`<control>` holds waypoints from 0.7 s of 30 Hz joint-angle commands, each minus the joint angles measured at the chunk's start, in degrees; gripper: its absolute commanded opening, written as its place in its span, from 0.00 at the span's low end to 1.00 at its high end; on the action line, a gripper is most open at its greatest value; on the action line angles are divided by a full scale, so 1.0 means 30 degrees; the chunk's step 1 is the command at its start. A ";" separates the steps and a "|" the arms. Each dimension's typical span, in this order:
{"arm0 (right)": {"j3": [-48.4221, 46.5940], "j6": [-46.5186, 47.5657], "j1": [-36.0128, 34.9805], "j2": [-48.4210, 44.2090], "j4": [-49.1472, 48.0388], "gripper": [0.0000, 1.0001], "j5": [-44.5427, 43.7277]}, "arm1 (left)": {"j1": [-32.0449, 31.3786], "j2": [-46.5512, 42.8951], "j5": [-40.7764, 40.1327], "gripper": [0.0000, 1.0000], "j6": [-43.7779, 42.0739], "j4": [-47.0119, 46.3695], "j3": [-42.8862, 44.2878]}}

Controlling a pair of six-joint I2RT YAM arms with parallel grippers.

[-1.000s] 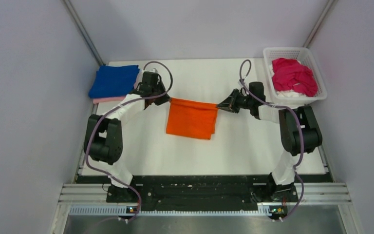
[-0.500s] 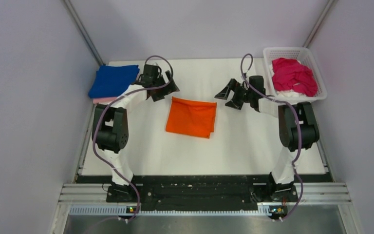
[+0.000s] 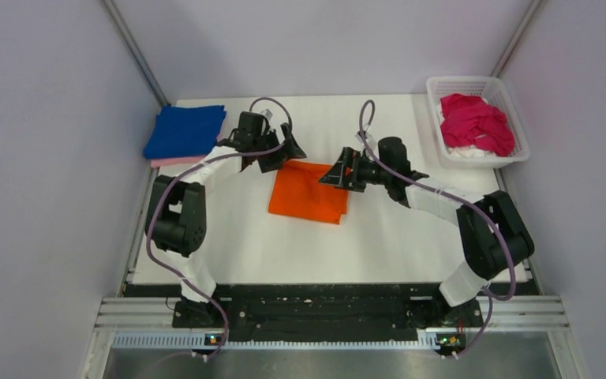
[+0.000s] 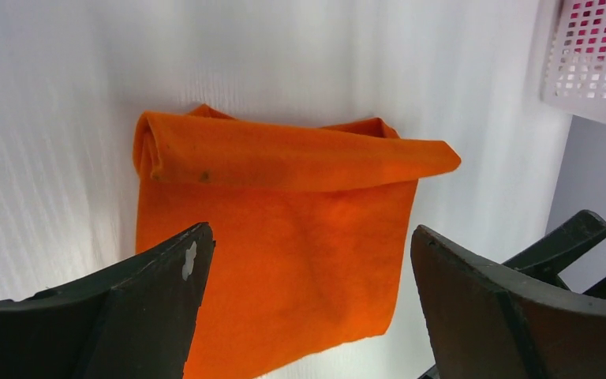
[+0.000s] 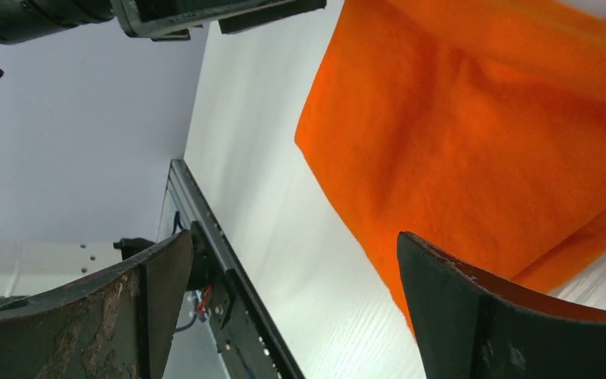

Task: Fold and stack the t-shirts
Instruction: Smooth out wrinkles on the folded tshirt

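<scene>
Hovering spread wide and empty above the folded bright orange cloth t-shirt (image 3: 309, 193) at the middle of the white surface (image 3: 410, 237), the left gripper (image 3: 282, 156) and right gripper (image 3: 336, 175) would best pinch every layer at its far corners and lift level toward the folded royal blue t-shirt (image 3: 183, 131), far left.

- Table (image 3: 394, 237): white, matt top with a fine ribbed grain, rectangular.
- Back wall (image 3: 323, 39): plain pale grey panel.
- Left wall (image 3: 39, 197) and right wall (image 3: 584, 221): same pale grey panels, closing in the table.
- Corner posts (image 3: 134, 51): slim grey metal, slanting at both back corners.
- Rail (image 3: 134, 312): silver, along the near edge.
- Base plate (image 3: 323, 304): black.
- Light: soft, even.
</scene>
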State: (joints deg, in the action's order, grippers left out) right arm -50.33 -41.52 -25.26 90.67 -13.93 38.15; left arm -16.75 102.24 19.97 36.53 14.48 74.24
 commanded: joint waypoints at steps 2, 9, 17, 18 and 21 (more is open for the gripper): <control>-0.2319 0.1047 0.0222 0.2440 -0.1460 0.99 -0.0932 | 0.0047 0.2511 0.0605 0.99 0.0390 -0.2207 0.2091; -0.6308 0.1598 0.1155 0.6636 -0.0612 0.99 -0.2381 | 0.0091 0.6825 0.0304 0.99 0.0376 -0.1022 0.6919; -0.7876 0.1205 0.2186 1.0092 -0.0088 0.99 -0.2030 | 0.0106 0.8991 0.0650 0.99 0.0574 0.0219 0.7619; -0.7693 0.1039 0.2201 1.0224 -0.0323 0.99 -0.1922 | 0.0106 0.8812 0.0626 0.99 0.0585 0.0191 0.7235; -0.7421 0.0846 0.2186 1.0321 -0.0471 0.99 -0.1900 | 0.0108 0.8087 0.0507 0.99 0.0700 0.0017 0.5774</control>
State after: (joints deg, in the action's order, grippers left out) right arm -72.53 -39.24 -18.24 120.18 -15.11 33.23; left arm -16.51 128.66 22.22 38.57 12.36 96.62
